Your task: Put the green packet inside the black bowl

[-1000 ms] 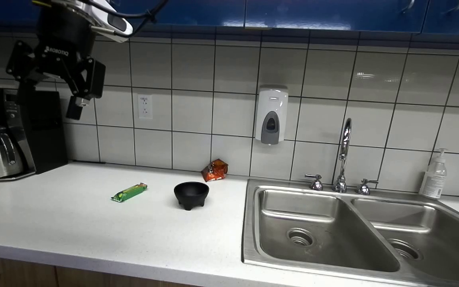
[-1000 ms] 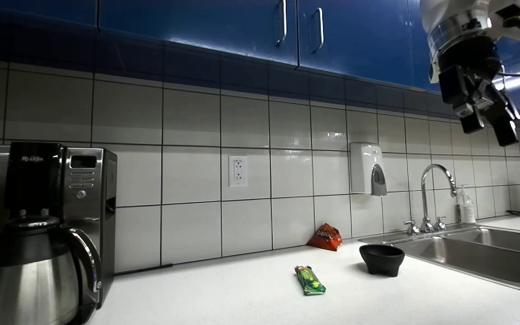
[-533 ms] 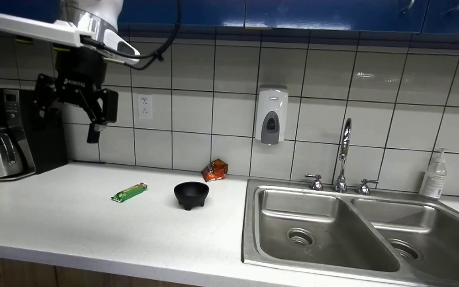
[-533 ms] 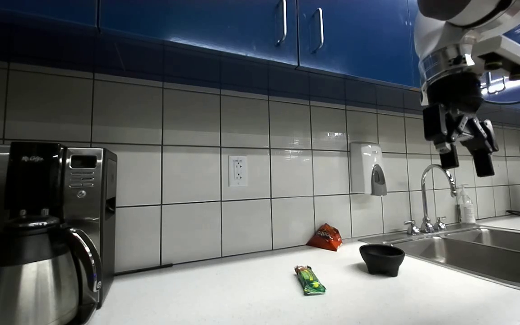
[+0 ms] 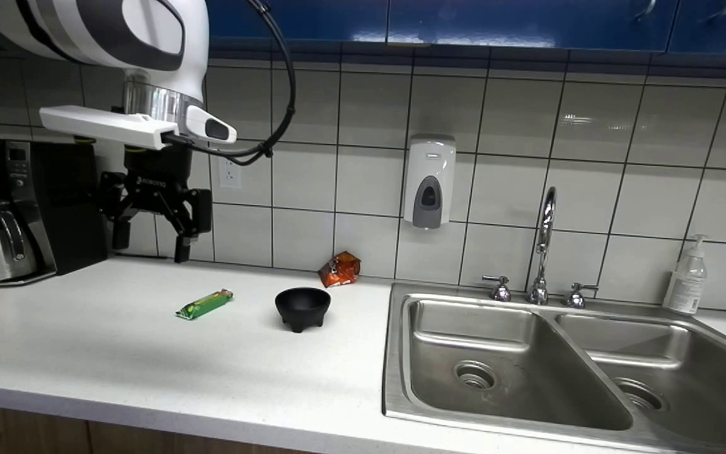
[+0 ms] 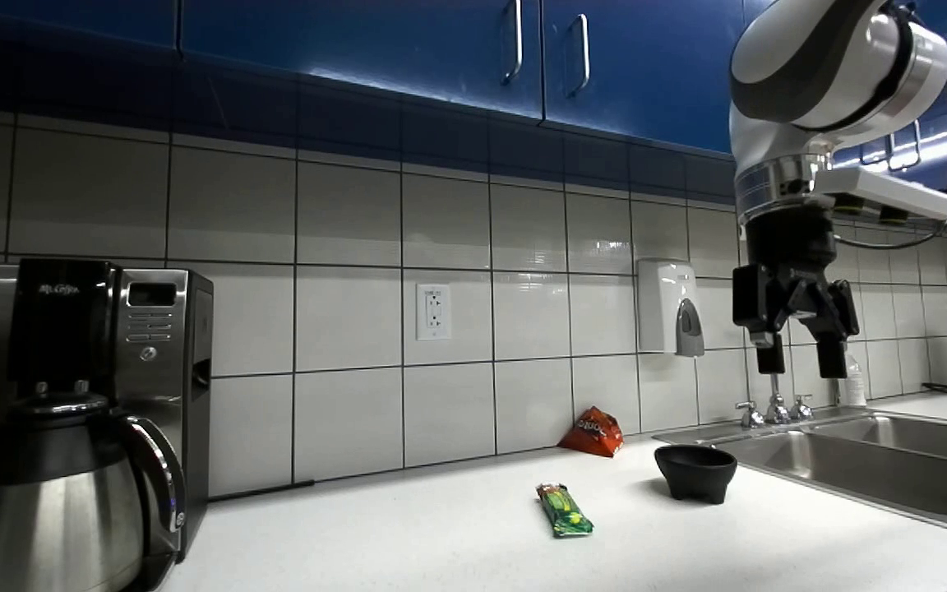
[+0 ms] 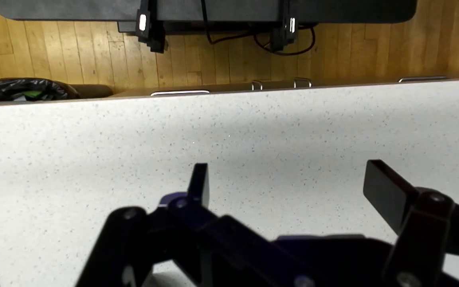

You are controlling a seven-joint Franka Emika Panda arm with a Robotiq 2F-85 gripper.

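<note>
The green packet (image 5: 205, 304) lies flat on the white counter in both exterior views (image 6: 564, 510). The black bowl (image 5: 302, 310) stands upright on short feet to one side of the packet and apart from it, also in both exterior views (image 6: 695, 475). My gripper (image 5: 152, 243) hangs in the air above the counter, pointing down. It also shows in an exterior view (image 6: 801, 359). Its fingers are wide apart with only bare counter between them in the wrist view (image 7: 289, 175). The packet and the bowl do not show in the wrist view.
A red-orange packet (image 5: 340, 270) leans by the tiled wall behind the bowl. The steel sink (image 5: 394, 353) with its faucet (image 5: 546, 233) is beside the bowl. A coffee maker (image 6: 165, 395) stands at the counter's far end. Blue cabinets (image 6: 358, 49) hang above.
My gripper has come down toward the counter and turned to point straight down. It has moved right in one exterior view and left in the other. Packet and bowl have not moved.
</note>
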